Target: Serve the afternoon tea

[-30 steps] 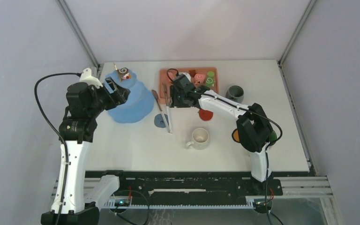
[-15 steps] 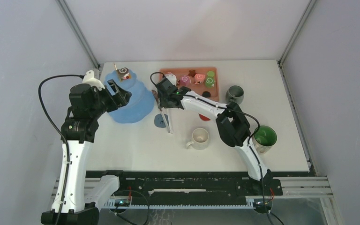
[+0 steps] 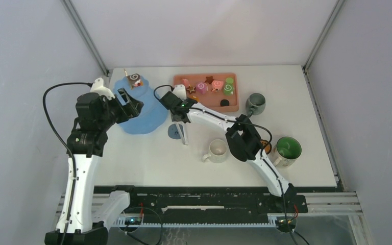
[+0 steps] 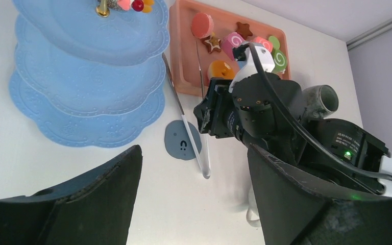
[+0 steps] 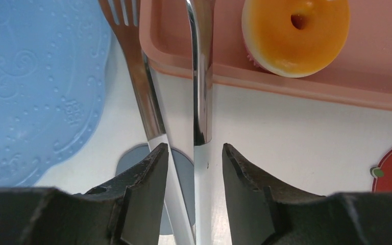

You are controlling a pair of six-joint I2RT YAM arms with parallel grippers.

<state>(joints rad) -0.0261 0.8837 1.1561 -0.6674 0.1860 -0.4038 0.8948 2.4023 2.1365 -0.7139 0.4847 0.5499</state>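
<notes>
Pastries (image 3: 202,87) sit by the far edge; right gripper (image 5: 195,153), parted astride one tongs arm (image 5: 202,76), could miss the other; left gripper (image 4: 194,149) gapes empty.

Bright, even light falls from overhead; shadows on the white tabletop (image 3: 148,158) are faint and soft. The metal tongs (image 5: 199,76) carry a mirror glare in the right wrist view, where the right claw's fingers (image 5: 138,204) blur along the bottom edge. The left claw's fingers (image 4: 296,204) look equally soft, lower frame.
</notes>
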